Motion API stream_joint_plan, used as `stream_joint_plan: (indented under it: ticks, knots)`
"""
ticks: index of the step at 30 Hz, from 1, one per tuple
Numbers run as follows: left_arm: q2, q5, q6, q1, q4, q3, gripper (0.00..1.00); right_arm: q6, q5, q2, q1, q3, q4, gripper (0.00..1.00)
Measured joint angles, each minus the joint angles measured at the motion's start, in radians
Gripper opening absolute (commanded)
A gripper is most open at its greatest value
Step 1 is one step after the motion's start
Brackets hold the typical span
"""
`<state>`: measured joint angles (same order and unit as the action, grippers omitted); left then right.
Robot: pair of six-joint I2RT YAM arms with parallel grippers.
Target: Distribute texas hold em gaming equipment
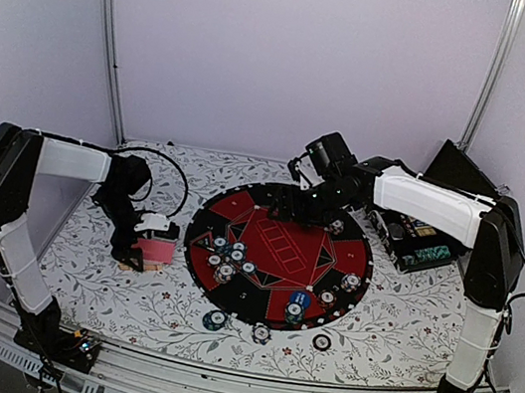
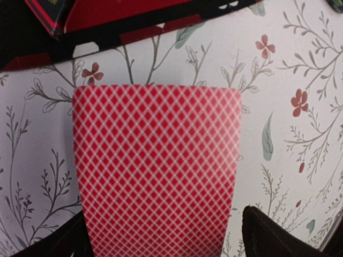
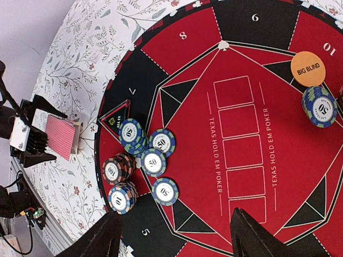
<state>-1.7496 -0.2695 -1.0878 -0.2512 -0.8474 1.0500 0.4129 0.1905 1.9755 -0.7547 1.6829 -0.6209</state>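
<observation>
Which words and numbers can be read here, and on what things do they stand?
"TEXAS HOLD EM POKER", twice: round mat
"5", "7", "8", "9", "10": same mat, rim
"BIG BLIND": orange disc
"50": blue-edged chips
"100": striped chip
Triangular marker: too blurred

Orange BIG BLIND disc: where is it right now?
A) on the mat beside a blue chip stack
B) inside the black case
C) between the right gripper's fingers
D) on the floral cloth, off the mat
A: the right wrist view shows the orange BIG BLIND disc lying on the mat next to a blue chip stack.
</observation>
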Motion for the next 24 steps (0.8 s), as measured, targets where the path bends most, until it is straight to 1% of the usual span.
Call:
stream_joint_plan:
  ticks: [3, 9, 13, 20, 24]
  knots:
    - [-0.003, 0.002, 0.003, 0.0, -0.001, 0.003, 0.85, 0.003, 0.002, 0.0, -0.001, -0.002, 0.001, 0.73]
    - [-0.004, 0.003, 0.0, 0.0, 0.0, 0.006, 0.83, 0.01, 0.003, 0.0, -0.005, -0.002, 0.002, 0.73]
    - [-0.004, 0.014, -0.001, 0.0, 0.013, -0.002, 0.78, 0.011, 0.003, -0.003, -0.005, -0.003, 0.002, 0.72]
    - [-0.002, 0.035, -0.002, 0.0, 0.035, -0.008, 0.65, 0.014, 0.003, -0.007, -0.005, -0.003, 0.002, 0.72]
    - [0.005, 0.039, -0.001, -0.002, 0.042, -0.011, 0.62, 0.014, 0.003, -0.008, -0.005, -0.003, 0.002, 0.72]
